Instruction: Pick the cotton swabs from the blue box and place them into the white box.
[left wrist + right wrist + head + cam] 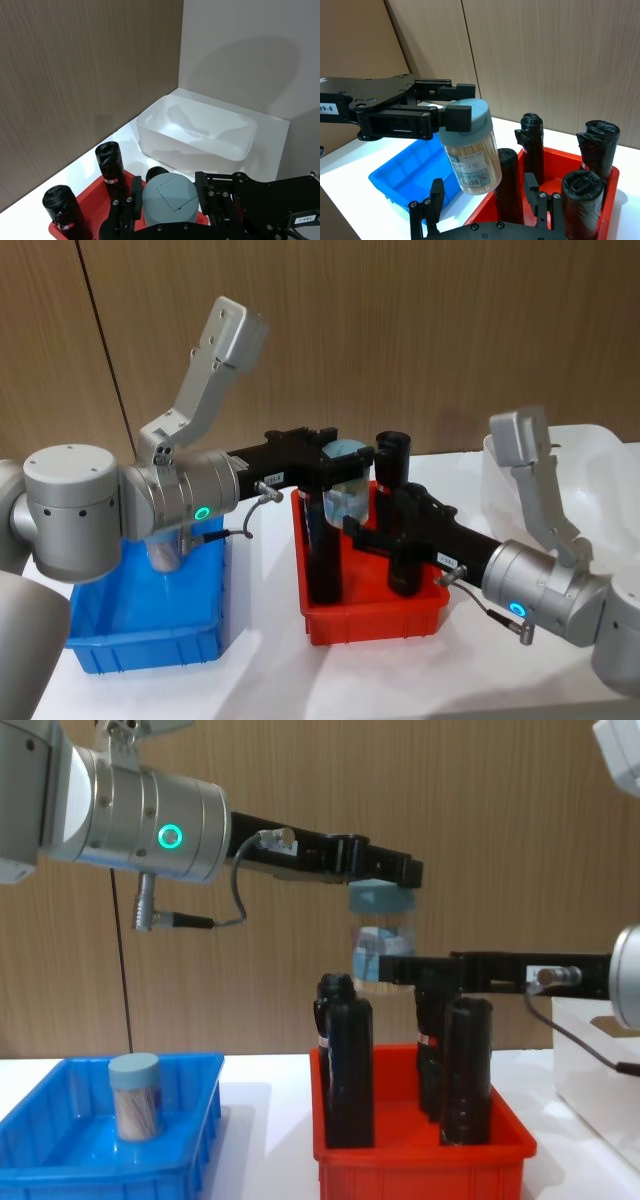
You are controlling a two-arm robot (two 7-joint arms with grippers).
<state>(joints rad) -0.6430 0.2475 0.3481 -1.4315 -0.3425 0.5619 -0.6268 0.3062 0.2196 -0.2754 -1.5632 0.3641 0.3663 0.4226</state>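
A cotton swab jar [472,160], clear with a pale blue lid [169,197], hangs tilted above the red bin. My left gripper [380,885] is shut on its lid. My right gripper [484,196] reaches in from the right at the height of the jar's lower body, open, with its fingers [437,200] on either side of the jar's base. In the chest view its tip [375,965] lies level with the jar's label. A second cotton swab jar [135,1095] stands upright in the blue box [60,1160]. The white box [200,130] sits at the far right of the table.
The red bin [420,1160] sits in the middle, directly under the held jar, with several tall black bottles [345,1065] standing in it. The blue box [150,630] is at the left, the white box [590,450] at the right. A wood-panel wall runs behind.
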